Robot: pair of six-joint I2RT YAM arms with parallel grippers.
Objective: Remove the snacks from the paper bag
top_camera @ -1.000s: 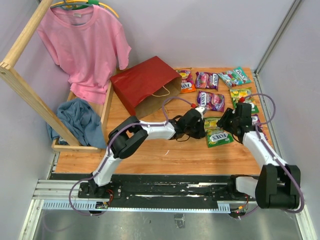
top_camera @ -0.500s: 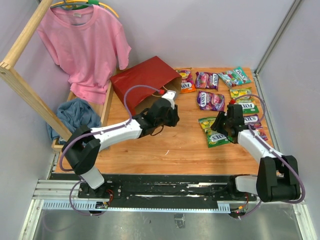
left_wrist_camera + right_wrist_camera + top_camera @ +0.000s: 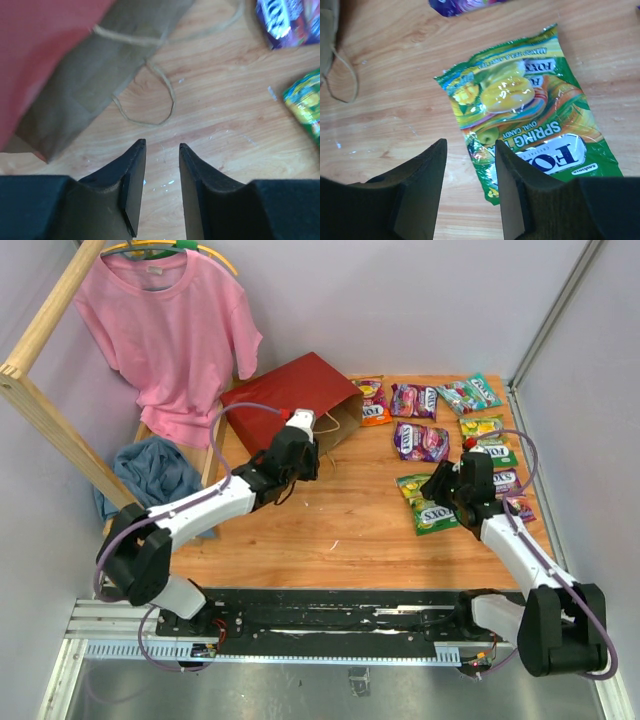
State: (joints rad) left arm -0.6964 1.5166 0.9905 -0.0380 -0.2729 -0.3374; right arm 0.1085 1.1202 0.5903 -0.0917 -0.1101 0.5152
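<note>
The dark red paper bag (image 3: 285, 400) lies on its side at the back of the table, brown mouth and loop handles (image 3: 150, 97) facing right. My left gripper (image 3: 300, 430) is open and empty, just in front of the bag's mouth (image 3: 95, 80). Several Fox's snack packets lie at the right: purple (image 3: 421, 440), orange (image 3: 371, 400), green (image 3: 432, 502). My right gripper (image 3: 440, 483) is open and empty, hovering over the green packet (image 3: 530, 115). No Doritos bag shows.
A pink T-shirt (image 3: 170, 335) hangs on a wooden rack (image 3: 50, 410) at the left, a blue cloth (image 3: 160, 480) below it. Grey walls close the back and right. Bare wooden table (image 3: 330, 530) lies between the arms.
My left gripper has swung left and back from the packets to the bag's mouth. My right gripper has drawn slightly toward the green packet's left edge.
</note>
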